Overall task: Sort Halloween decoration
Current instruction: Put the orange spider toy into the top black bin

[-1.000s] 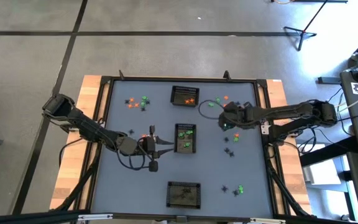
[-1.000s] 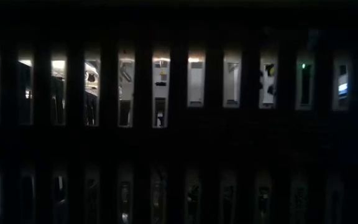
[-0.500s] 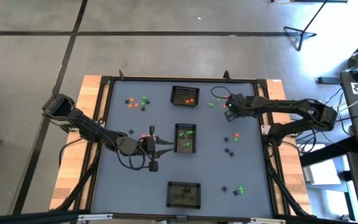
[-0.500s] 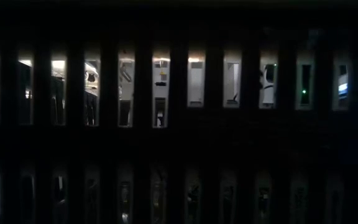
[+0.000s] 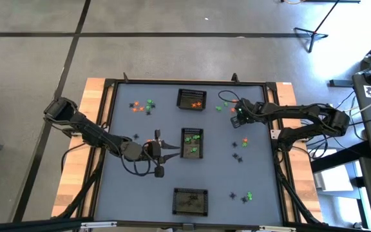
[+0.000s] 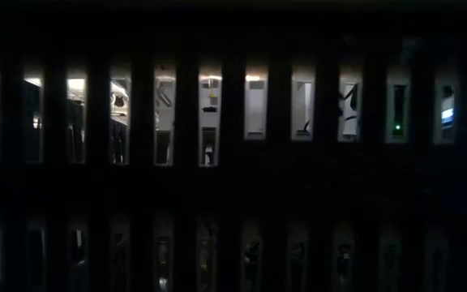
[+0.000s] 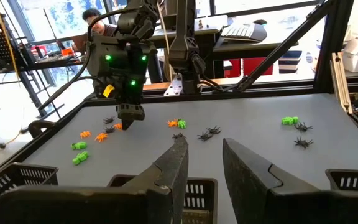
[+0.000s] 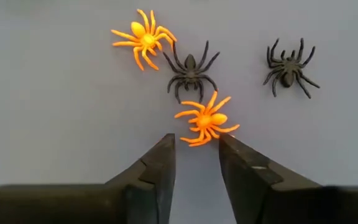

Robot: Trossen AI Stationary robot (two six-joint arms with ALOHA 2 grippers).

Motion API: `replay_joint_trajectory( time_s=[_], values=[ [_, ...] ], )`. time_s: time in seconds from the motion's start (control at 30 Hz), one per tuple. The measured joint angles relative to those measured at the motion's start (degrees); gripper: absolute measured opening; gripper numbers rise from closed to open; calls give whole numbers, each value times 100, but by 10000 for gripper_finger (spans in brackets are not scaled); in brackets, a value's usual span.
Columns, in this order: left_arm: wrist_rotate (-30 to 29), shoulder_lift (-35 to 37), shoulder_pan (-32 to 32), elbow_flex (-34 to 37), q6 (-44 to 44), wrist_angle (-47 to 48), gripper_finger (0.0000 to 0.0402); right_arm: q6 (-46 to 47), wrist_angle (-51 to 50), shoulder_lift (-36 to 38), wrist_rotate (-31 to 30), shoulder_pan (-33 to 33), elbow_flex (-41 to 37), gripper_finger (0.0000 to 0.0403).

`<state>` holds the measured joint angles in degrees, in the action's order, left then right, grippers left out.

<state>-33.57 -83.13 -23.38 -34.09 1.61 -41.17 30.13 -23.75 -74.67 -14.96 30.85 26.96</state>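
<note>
Two orange spiders (image 8: pixel 205 121) and two black ones (image 8: pixel 190 70) lie loose on the grey worktop (image 8: pixel 55 99) near its far right corner. The nearer orange one sits just ahead of the right hand (image 8: pixel 196 163) — fingers parted, gripping nothing, straddling its line.

Left hand (image 7: pixel 204 163) waits over the middle basket (image 5: pixel 192 142), parted and empty — the right is clearly nearer.

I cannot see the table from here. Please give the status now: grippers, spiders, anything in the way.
Right gripper open, low over an orange spider, nothing held. Left gripper open, waiting by the middle basket. A black spider touches the orange one.
</note>
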Motion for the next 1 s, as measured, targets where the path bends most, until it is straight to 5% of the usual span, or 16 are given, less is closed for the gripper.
replay_joint_trajectory(
  time_s=[0.27, 0.63, 1.0],
  values=[
    [-4, 0, 0, -1, -2, 0, 92, -212, 85, -9, -129, -7, -36, 8],
    [-4, 0, 0, 0, -4, 1, 92, -363, 7, 155, -32, -18, -51, 1],
    [-4, 0, 0, 0, -16, 17, 92, -197, -62, 1149, 42, -594, -59, 1]
  ],
)
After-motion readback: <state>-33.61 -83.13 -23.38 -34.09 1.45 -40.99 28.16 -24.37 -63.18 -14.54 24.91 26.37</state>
